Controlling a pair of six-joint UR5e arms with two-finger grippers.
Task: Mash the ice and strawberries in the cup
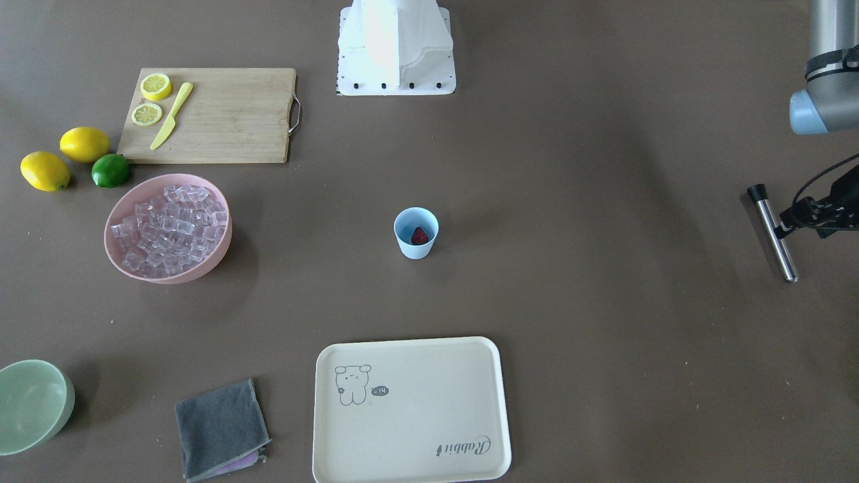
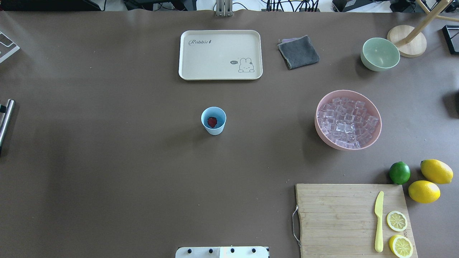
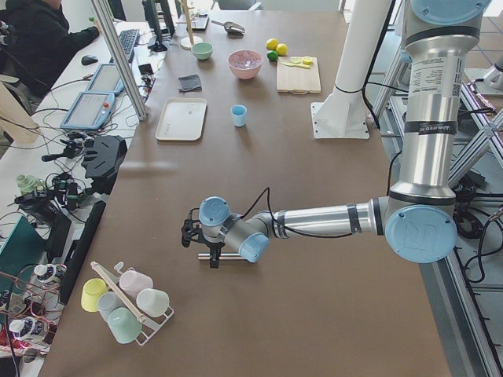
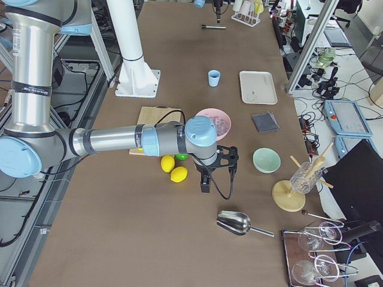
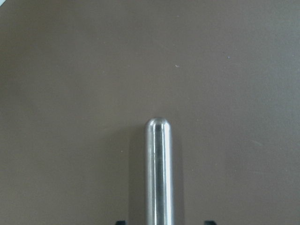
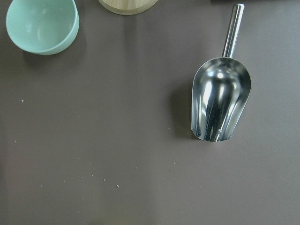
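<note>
The pale-blue cup (image 1: pixel 416 249) (image 2: pixel 214 129) stands upright mid-table with one red strawberry (image 1: pixel 419 235) (image 2: pixel 212 122) inside. The ice (image 1: pixel 171 228) (image 2: pixel 347 120) fills a pink bowl (image 1: pixel 168 276) apart from the cup. My left gripper (image 1: pixel 780 231) (image 5: pixel 165 221) is far out at the table's left end. It stands open, its fingertips above a metal rod (image 1: pixel 775 245) (image 5: pixel 158 168) lying on the table. My right gripper (image 4: pixel 205 186) hovers at the right end above a steel scoop (image 6: pixel 220 105); it is open.
A cream tray (image 2: pixel 186 53) and grey cloth (image 2: pixel 298 52) lie at the far edge. A pale-green bowl (image 2: pixel 380 53) (image 6: pixel 42 23) is near the scoop. A cutting board (image 2: pixel 337 215) carries lemon slices and a yellow knife, beside lemons (image 2: pixel 424 191) and a lime (image 2: pixel 399 172).
</note>
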